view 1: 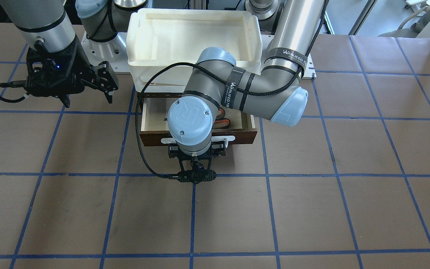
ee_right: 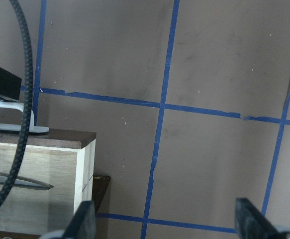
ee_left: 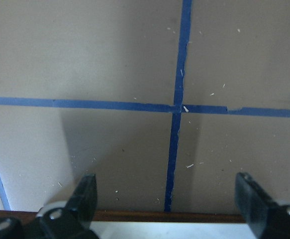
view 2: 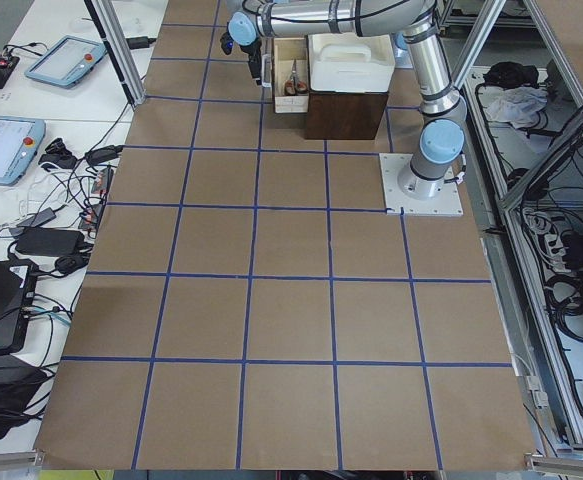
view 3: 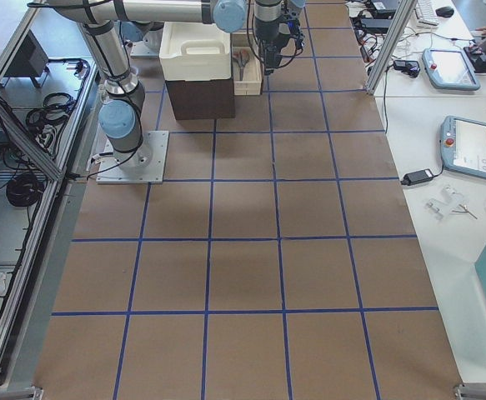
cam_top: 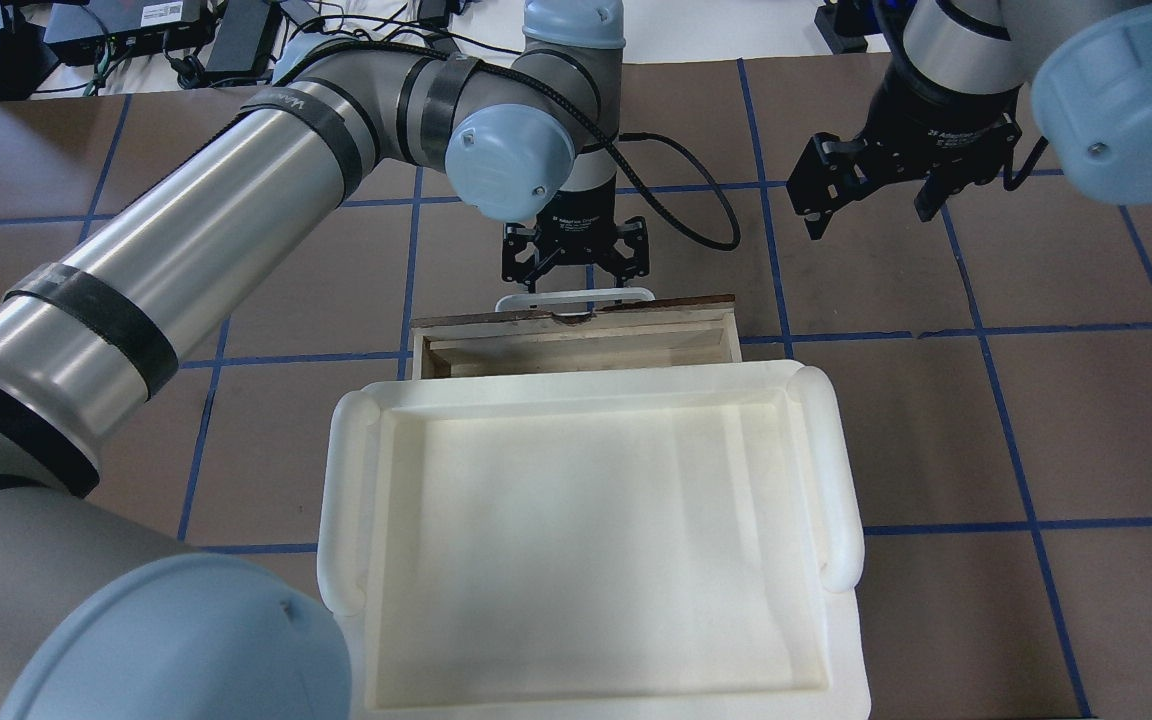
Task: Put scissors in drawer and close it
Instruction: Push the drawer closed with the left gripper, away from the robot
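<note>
The drawer (view 1: 151,119) stands part-way open under the white tray, its dark brown front (view 1: 155,138) and white bar handle (cam_top: 576,297) facing away from the robot. The scissors (view 1: 225,121) lie inside it, mostly hidden by the left arm; the red-orange loops show, and a blade shows in the right wrist view (ee_right: 23,182). My left gripper (cam_top: 576,275) is open and points down right at the handle (ee_left: 169,231), fingers (ee_left: 85,196) wide apart. My right gripper (cam_top: 871,195) is open and empty, hovering above the table beside the drawer.
A white plastic tray (cam_top: 336,500) sits on top of the dark cabinet (view 2: 346,115) that holds the drawer. A black cable (view 1: 142,149) loops from the left wrist past the drawer's corner. Brown paper with blue tape lines (view 1: 267,209) covers the table.
</note>
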You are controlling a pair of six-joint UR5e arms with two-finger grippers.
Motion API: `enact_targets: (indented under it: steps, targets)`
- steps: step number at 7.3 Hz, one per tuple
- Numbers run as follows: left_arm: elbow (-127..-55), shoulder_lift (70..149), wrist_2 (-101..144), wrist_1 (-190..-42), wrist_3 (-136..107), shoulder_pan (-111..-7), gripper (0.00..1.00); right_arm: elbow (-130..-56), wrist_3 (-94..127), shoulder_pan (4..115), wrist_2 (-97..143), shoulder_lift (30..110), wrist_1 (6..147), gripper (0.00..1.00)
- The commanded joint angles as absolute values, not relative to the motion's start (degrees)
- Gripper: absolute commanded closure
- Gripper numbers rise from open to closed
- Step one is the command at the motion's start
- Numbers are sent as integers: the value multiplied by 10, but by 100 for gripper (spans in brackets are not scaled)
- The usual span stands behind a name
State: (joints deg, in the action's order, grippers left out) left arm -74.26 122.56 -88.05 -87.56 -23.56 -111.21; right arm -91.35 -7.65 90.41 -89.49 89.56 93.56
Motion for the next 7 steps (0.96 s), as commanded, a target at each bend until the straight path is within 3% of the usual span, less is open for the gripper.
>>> enact_targets:
  steps: [1,7]
  targets:
    - [-754,1223,-877,-898,-236,-1113,0,-917,-76,904,-898,896,934,0]
    - [-785,1215,-868,-934,-234,-1129,0,-923,-77,904,-903,896,935,0]
